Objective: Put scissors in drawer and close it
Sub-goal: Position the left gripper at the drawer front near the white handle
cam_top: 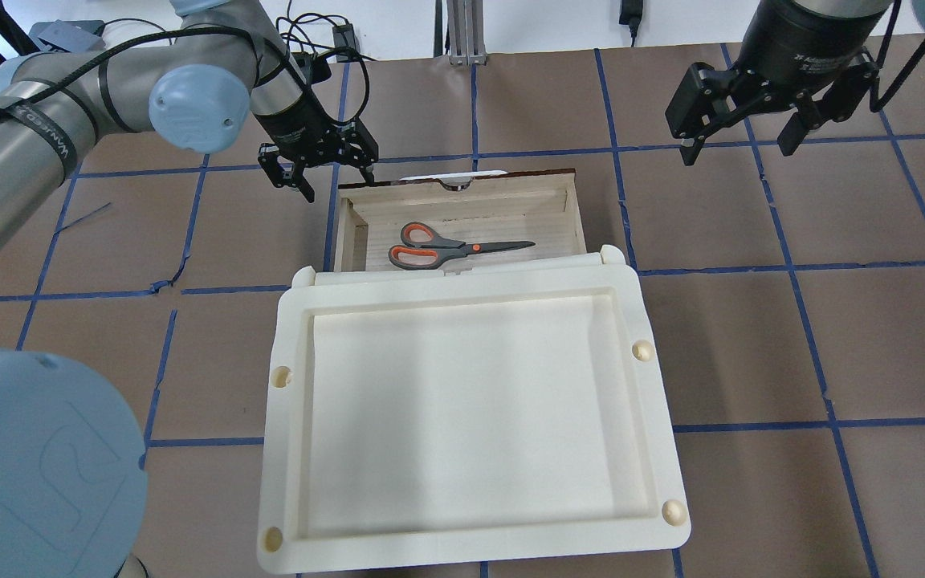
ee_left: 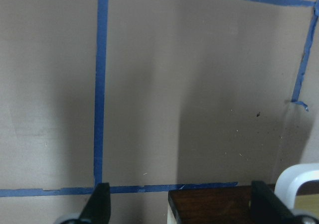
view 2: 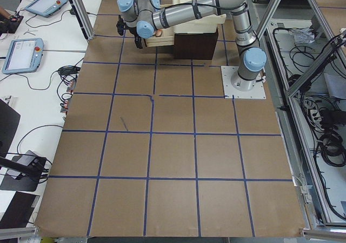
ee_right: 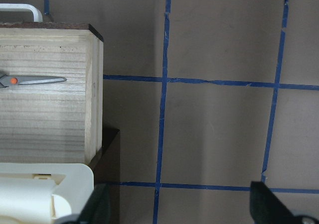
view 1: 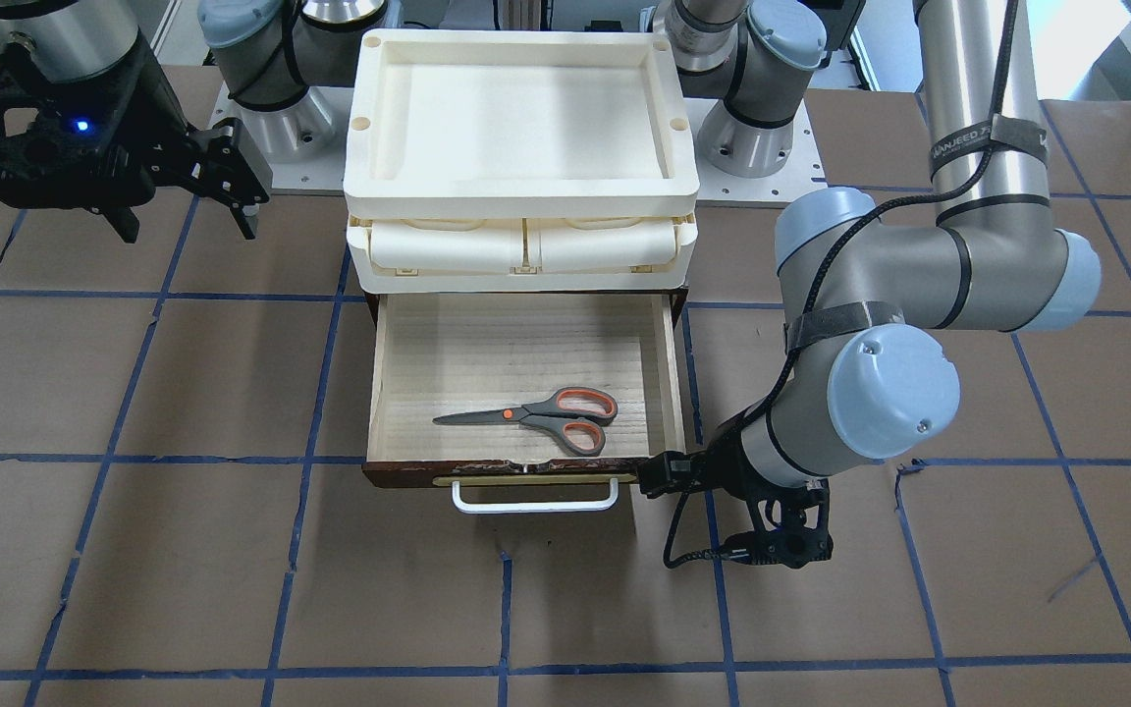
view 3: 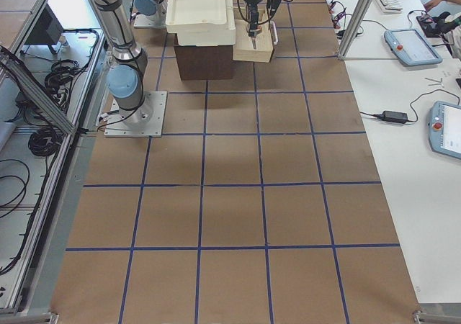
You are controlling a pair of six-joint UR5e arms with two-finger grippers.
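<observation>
The placing step looks done. The scissors (view 1: 536,417) lie flat on the floor of the open drawer (view 1: 669,373), to the right of the left gripper (cam_top: 336,181) and a little nearer the robot. Their orange-lined loops are on the side closest to that gripper and the blades point away from it.

What remains is closing. The left gripper hangs with its jaws wide and nothing between them, just off the drawer's dark brown front at its left corner. In its wrist view that corner sits between the fingers (ee_left: 99,204), with the white bar handle (ee_left: 299,184) beyond the right-hand one.

The right gripper (cam_top: 739,144) is also spread wide and empty. It hovers well off to the right of the drawer and touches nothing, and the scissor blades (ee_right: 35,80) show at the left edge of its wrist view.

The next move probably falls to the left gripper. It would need to get onto the outer face of the front or the handle, near the middle, and push straight toward the cabinet under the cream tray unit (cam_top: 462,281). A push at the corner alone could skew the drawer in its slot.

The bench (view 1: 232,373) is covered in brown sheeting marked into squares with blue tape, torn in a few places. Aluminium framing and loose cables run along the robot's side. On the far side, white side tables carry teach pendants (view 2: 21,54).
</observation>
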